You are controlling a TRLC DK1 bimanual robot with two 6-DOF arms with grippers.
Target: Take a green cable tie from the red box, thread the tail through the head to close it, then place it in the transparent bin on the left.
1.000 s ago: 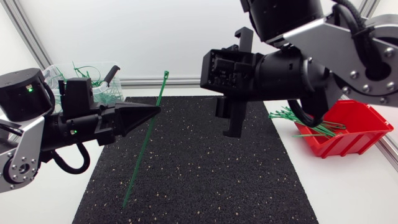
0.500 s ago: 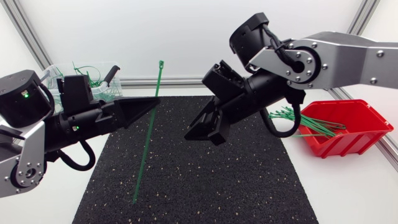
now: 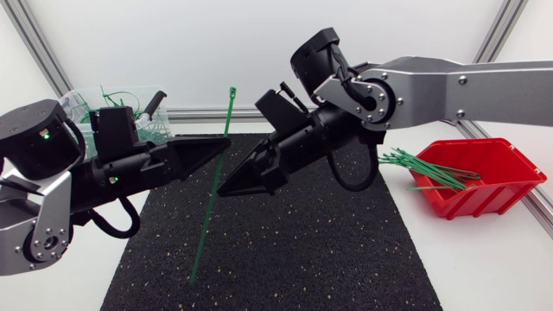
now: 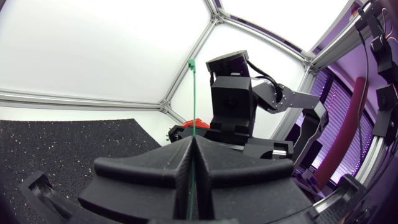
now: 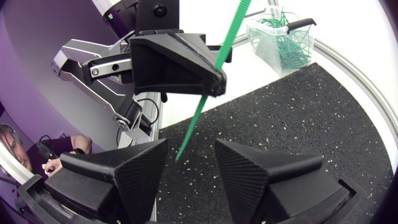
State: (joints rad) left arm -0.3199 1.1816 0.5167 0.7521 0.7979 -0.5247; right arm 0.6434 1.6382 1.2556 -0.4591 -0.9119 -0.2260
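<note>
Left tool [image 3: 222,145] is being used to clamp the green cable tie [image 3: 208,203] upright at frame centre — right tool [image 3: 226,187], fingers apart, is being pointed at it. Threading is seemingly being prepared; next, the tail likely needs gripping and bending headward.
</note>
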